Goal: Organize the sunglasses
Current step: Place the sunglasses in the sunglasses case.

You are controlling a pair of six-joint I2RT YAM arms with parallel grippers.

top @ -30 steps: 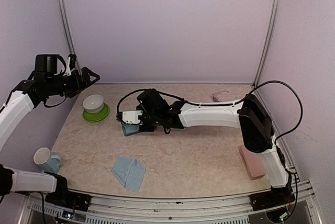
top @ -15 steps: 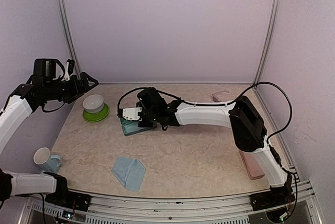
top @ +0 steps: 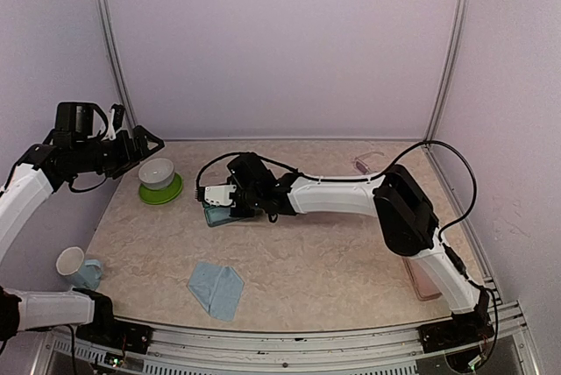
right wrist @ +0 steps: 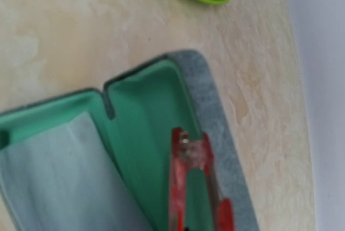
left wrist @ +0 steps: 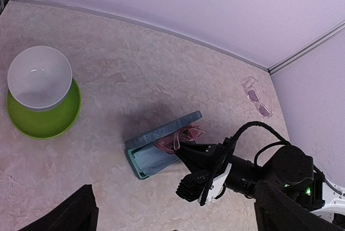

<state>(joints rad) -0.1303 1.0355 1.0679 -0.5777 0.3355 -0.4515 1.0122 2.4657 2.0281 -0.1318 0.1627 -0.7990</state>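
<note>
Reaching across the counter, the right gripper point(left wrist: 182, 167) is held at the open blue-grey case point(left wrist: 141, 157), fingers closed on the pink-red sunglasses.
Near the front edge a light-blue cloth point(top: 216, 289) is seen, with a cup point(top: 70, 262) at the front left corner and a pink case point(top: 422, 277) along the right edge. Left of the counter's centre, the pink-red sunglasses point(left wrist: 175, 138) are lodged in the open case, against its raised lid, between the right fingertips. A white bowl point(top: 157, 171) is set on a green plate point(top: 163, 194) towards the far left corner. The left gripper point(top: 151, 136) is raised above the left edge, released and empty. The pale sunglasses point(left wrist: 256, 97) are found by the far right corner.
</note>
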